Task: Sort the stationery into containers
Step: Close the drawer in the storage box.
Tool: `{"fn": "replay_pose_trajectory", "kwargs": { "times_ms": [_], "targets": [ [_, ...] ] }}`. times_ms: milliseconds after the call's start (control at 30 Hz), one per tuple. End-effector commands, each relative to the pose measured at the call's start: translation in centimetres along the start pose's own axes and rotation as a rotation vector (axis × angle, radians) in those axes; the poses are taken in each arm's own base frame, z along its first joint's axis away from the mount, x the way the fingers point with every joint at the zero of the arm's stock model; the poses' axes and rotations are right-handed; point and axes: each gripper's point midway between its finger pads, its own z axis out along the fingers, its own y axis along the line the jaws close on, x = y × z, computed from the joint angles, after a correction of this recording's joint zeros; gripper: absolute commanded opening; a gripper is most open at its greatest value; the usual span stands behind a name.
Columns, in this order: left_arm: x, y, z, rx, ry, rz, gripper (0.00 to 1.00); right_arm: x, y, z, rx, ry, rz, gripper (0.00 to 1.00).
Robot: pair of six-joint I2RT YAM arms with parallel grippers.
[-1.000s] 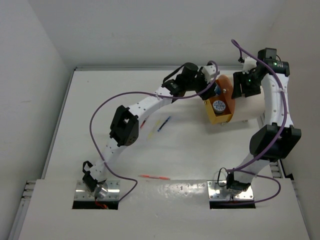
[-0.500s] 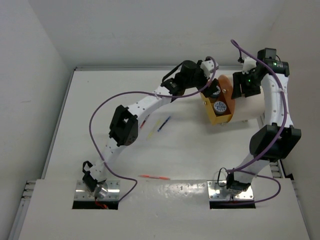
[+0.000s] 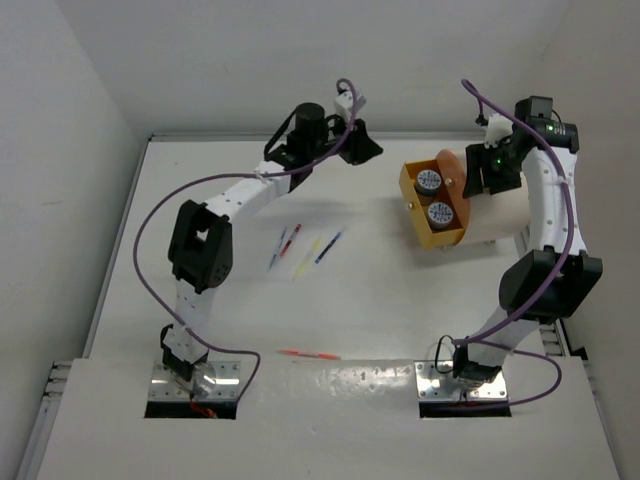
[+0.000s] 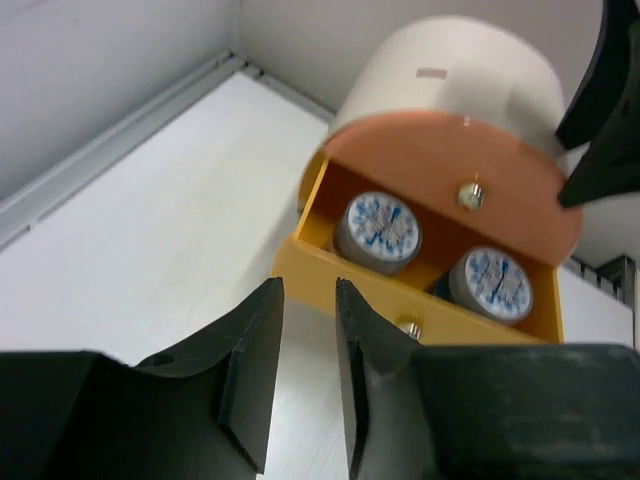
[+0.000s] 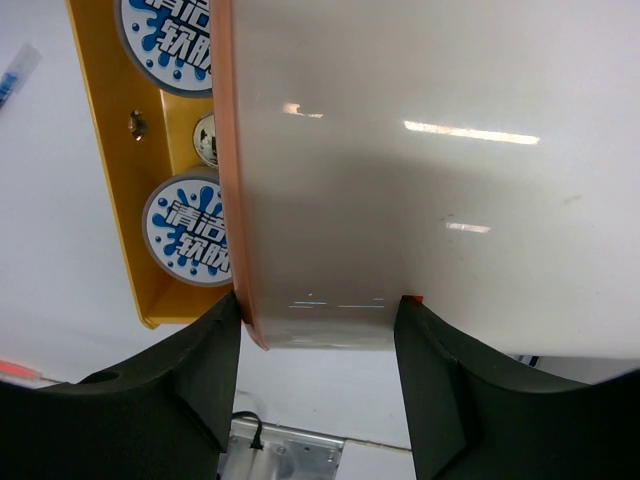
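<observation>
The container is a cream drum [image 3: 505, 212] with an orange front disc [image 3: 452, 172] and an orange drawer [image 3: 447, 238] slid out to the left. Two blue-and-white cylinders [image 3: 429, 181] [image 3: 439, 212] lie in the drawer, one [image 4: 378, 228] beside the other [image 4: 490, 283] in the left wrist view. My left gripper [image 3: 362, 148] [image 4: 310, 290] hangs left of the drawer, jaws a narrow gap apart with nothing between them. My right gripper [image 3: 480, 176] [image 5: 318, 305] is shut on the drum just behind the disc. Four pens [image 3: 285, 243] [image 3: 310, 247] [image 3: 329, 246] lie mid-table.
An orange-red pen [image 3: 308, 354] lies near the front edge, between the two arm bases. The back wall and raised table rim [image 3: 250, 137] run close behind my left gripper. The right arm's elbow [image 3: 548, 280] stands just right of the drum.
My left gripper pulled back to the left away from the drawer, and its jaws narrowed. The right arm has not moved.
</observation>
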Motion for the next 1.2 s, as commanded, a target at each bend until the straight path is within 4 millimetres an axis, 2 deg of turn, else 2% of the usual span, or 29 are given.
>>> {"fn": "replay_pose_trajectory", "kwargs": {
  "times_ms": [0, 33, 67, 133, 200, 400, 500, 533, 567, 600, 767, 900, 1000, 1033, 1067, 1167],
  "targets": [
    [-0.4, -3.9, -1.8, 0.157, -0.017, 0.013, 0.37, 7.0, 2.5, 1.6, -0.117, 0.328, 0.062, 0.5],
    [0.4, -3.9, -2.0, 0.162, 0.001, 0.014, 0.47, 7.1, 2.5, 1.6, -0.121, 0.328, 0.063, 0.49],
    [2.0, -4.1, -2.1, 0.168, 0.03, 0.003, 0.53, 7.1, 2.5, 1.7, -0.121, 0.331, 0.065, 0.48],
    [3.4, -4.1, -2.2, 0.159, 0.047, 0.017, 0.64, 7.2, 2.5, 1.7, -0.123, 0.337, 0.065, 0.47],
    [4.3, -4.6, -1.8, 0.179, 0.053, 0.043, 0.66, 7.5, 2.6, 1.8, -0.126, 0.347, 0.067, 0.46],
    [6.9, -6.5, 0.3, 0.239, 0.069, 0.076, 0.65, 7.6, 2.5, 1.9, -0.127, 0.359, 0.067, 0.46],
    [6.6, -6.5, 1.2, 0.233, 0.052, 0.101, 0.62, 7.7, 2.5, 1.9, -0.128, 0.364, 0.064, 0.46],
    [7.3, -6.2, 1.7, 0.227, 0.061, 0.104, 0.59, 7.8, 2.5, 2.0, -0.129, 0.367, 0.064, 0.46],
    [7.1, -6.2, 2.0, 0.228, 0.053, 0.112, 0.58, 7.8, 2.5, 2.0, -0.129, 0.368, 0.063, 0.46],
    [8.1, -5.8, 2.4, 0.229, 0.067, 0.108, 0.56, 7.8, 2.5, 2.0, -0.129, 0.371, 0.063, 0.46],
    [9.6, -6.0, 3.4, 0.244, 0.081, 0.131, 0.45, 7.8, 2.4, 2.1, -0.129, 0.376, 0.058, 0.46],
    [10.2, -6.4, 4.2, 0.247, 0.074, 0.147, 0.42, 7.9, 2.4, 2.3, -0.132, 0.38, 0.057, 0.46],
    [10.1, -6.9, 4.9, 0.271, 0.059, 0.148, 0.42, 8.1, 2.5, 2.5, -0.137, 0.389, 0.058, 0.46],
    [9.4, -7.2, 5.2, 0.285, 0.045, 0.155, 0.42, 8.1, 2.5, 2.6, -0.139, 0.39, 0.058, 0.46],
    [10.1, -7.4, 5.7, 0.293, 0.053, 0.149, 0.42, 8.3, 2.5, 2.6, -0.139, 0.393, 0.056, 0.46],
    [9.9, -8.1, 6.6, 0.316, 0.037, 0.154, 0.42, 8.2, 2.5, 2.7, -0.143, 0.392, 0.052, 0.45]
  ]
}}
